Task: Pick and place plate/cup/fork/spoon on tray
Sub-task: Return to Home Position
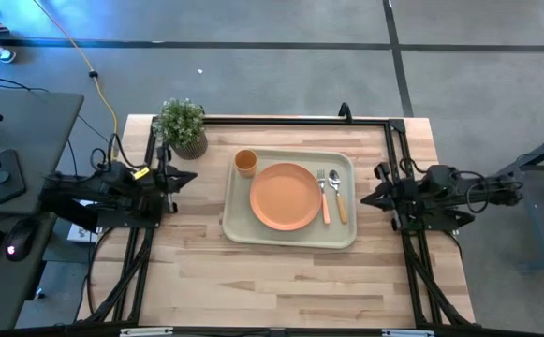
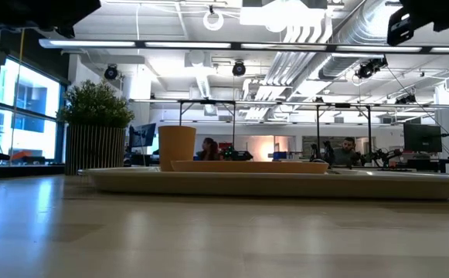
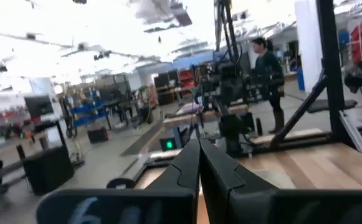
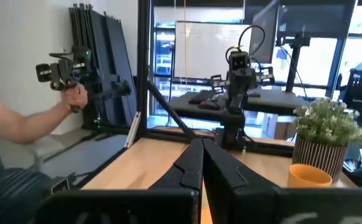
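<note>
The pale beige-green tray [image 1: 239, 225] lies at the table's middle. On it rest the round orange plate [image 1: 285, 196], the small orange cup [image 1: 245, 163] standing upright at the tray's far left corner, and the fork [image 1: 323, 196] and spoon [image 1: 337, 195] side by side right of the plate. In the low view the cup [image 2: 177, 147] and plate [image 2: 249, 166] show above the tray's rim [image 2: 278, 185]. My left gripper [image 1: 191, 177] is shut and empty at the table's left side. My right gripper [image 1: 365, 197] is shut and empty at the right side. Both are clear of the tray.
A potted green plant [image 1: 182, 126] stands at the table's far left, next to the tray's corner. A black frame [image 1: 300, 120] runs along the table's far edge and sides. A person's arm [image 4: 31, 121] holds a device beyond the table. Bare wood lies near the front edge.
</note>
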Robot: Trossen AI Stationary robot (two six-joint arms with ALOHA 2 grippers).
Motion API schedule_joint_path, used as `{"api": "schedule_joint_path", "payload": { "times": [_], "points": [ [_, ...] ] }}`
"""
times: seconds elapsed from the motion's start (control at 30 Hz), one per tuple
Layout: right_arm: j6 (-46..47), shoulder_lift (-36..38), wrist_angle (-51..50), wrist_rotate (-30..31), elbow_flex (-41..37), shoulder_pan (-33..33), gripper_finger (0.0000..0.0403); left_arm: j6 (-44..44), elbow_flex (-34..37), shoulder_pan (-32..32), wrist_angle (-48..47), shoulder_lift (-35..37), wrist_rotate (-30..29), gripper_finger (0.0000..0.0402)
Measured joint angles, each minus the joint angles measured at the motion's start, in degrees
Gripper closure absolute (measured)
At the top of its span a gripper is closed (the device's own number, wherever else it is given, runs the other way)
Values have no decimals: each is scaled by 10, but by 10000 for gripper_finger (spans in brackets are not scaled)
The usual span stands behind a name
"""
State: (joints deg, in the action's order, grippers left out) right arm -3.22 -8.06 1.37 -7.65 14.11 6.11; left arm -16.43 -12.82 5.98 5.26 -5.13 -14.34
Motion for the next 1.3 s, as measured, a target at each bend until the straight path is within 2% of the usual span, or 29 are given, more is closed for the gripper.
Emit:
{"api": "schedule_joint_path", "payload": {
  "times": [0.13, 0.27, 0.37, 0.53, 0.63, 0.8, 0.9, 1.0, 1.1, 1.2, 1.3],
  "points": [
    [-5, 18, -26, 1, -3, 0, 402, -23, 71, 0, 126, 0, 3, 401],
    [-11, 19, 35, -4, -48, -1, 402, -34, 122, -13, 204, 2, -6, 401],
    [-17, 21, 60, -5, -69, -8, 402, -23, 114, -21, 186, 3, -27, 401],
    [6, 23, 21, -1, -63, -33, 402, -12, 114, -22, 170, 3, -27, 401],
    [7, 27, 5, -1, -68, -45, 402, 18, 114, -22, 123, 3, -27, 401],
    [23, 35, 133, -19, -136, -62, 402, 74, 114, -22, 45, 6, -26, 401],
    [57, 29, 84, -11, -135, -72, 402, 88, 121, -22, 68, 6, 10, 401],
    [76, 29, 75, 5, -135, -75, 402, 88, 121, -22, 34, 6, 35, 401],
    [69, 29, 78, -9, -135, -72, 402, 83, 122, -24, -31, 6, 22, 401],
    [49, 29, 79, -15, -135, -68, 402, 77, 122, -27, -12, 8, 35, 401],
    [44, 29, 93, -12, -135, -68, 402, 50, 122, -27, 4, 17, 24, 401]
  ]
}}
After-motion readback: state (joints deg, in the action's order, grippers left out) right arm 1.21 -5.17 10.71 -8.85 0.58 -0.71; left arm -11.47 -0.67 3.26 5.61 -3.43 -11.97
